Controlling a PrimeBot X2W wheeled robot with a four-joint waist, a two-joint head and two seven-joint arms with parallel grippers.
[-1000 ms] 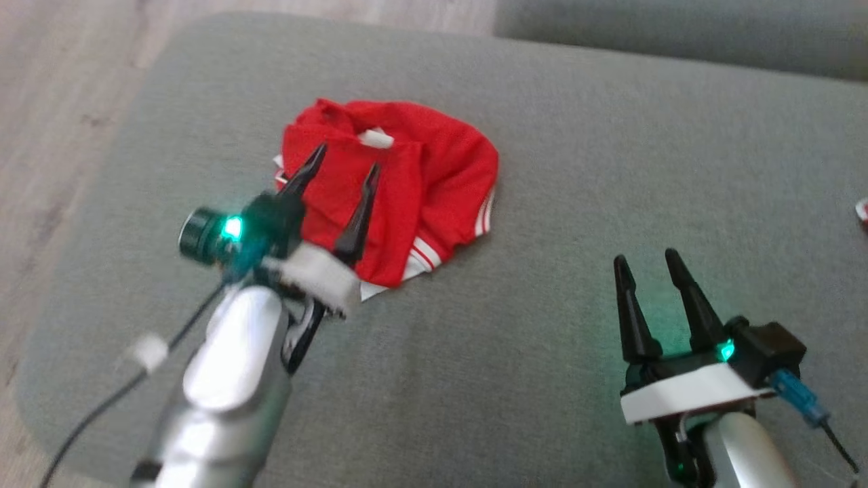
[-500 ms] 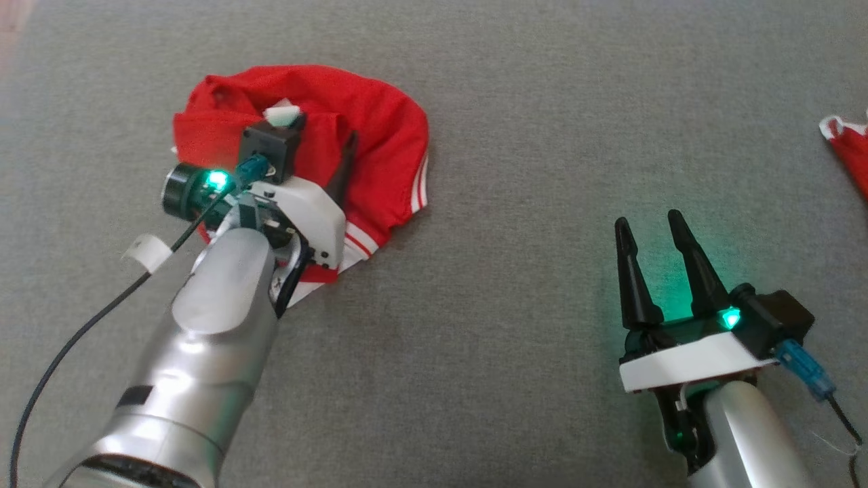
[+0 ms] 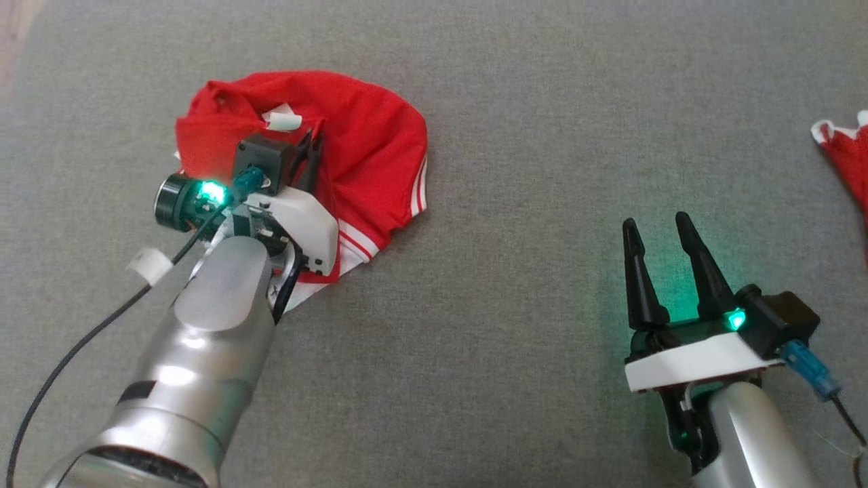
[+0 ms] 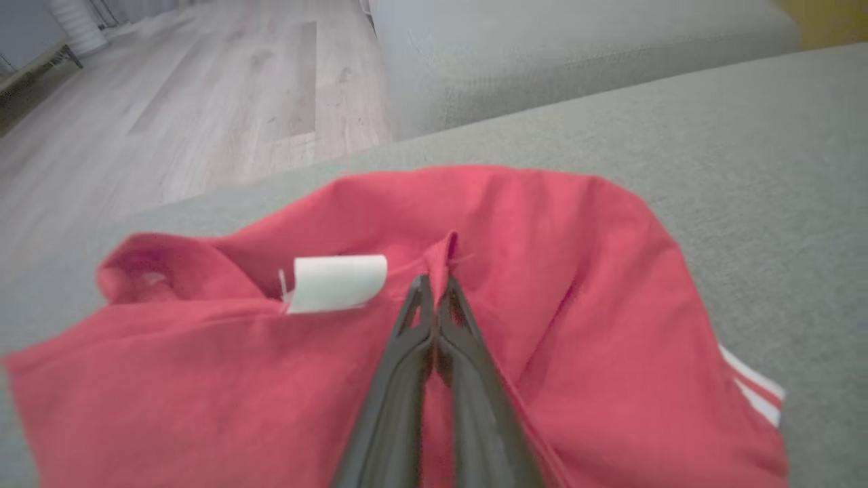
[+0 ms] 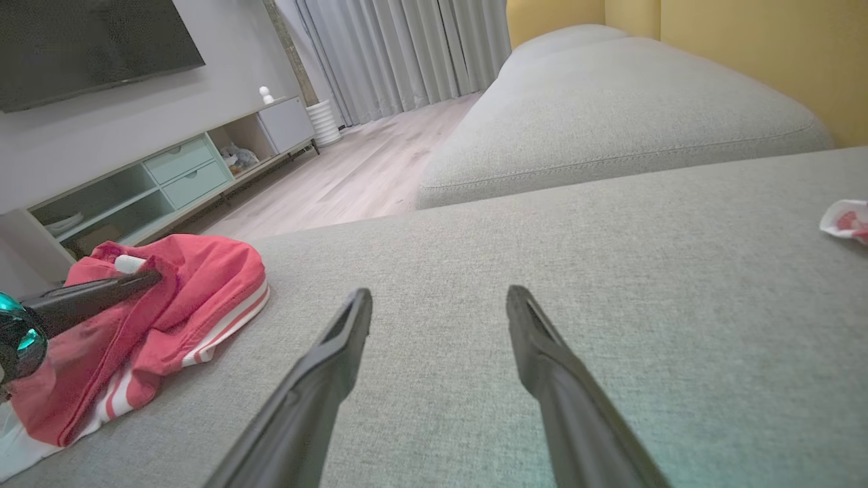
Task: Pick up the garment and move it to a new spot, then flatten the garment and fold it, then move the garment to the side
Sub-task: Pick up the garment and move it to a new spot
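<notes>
Grey woven sofa cushion (image 3: 515,224) as the work surface, with pale wood floor (image 4: 203,102) beyond its far edge in the left wrist view. At the left of the head view, crumpled in a loose heap on that cushion: red mesh sports jersey with white striped trim (image 3: 369,159), small white tag (image 3: 283,120) upturned near the top of the heap. Silver left arm (image 3: 203,339) stretched over the heap's near edge — left jaws pressed together, pinching a raised ridge of the red cloth just to the right of the tag, as plain in the left wrist view. Not yet lifted, by the look of it: heap resting on the cushion, trim flat against the fabric. Further right, bare cushion, then right jaws spread wide, holding nothing, over grey fabric well apart from the jersey. At the far right edge, second red cloth piece with plain white edging (image 3: 841,152), untouched and no part of the job.

Judged from this: very start of the task, grasp for the first pick-up made and nothing else done. Left to do — lift and carry to a new spot, spread flat, fold, shift aside. Worth watching: a one-point pinch on a bunched layer, likely to bring the jersey up as a dangling clump.
</notes>
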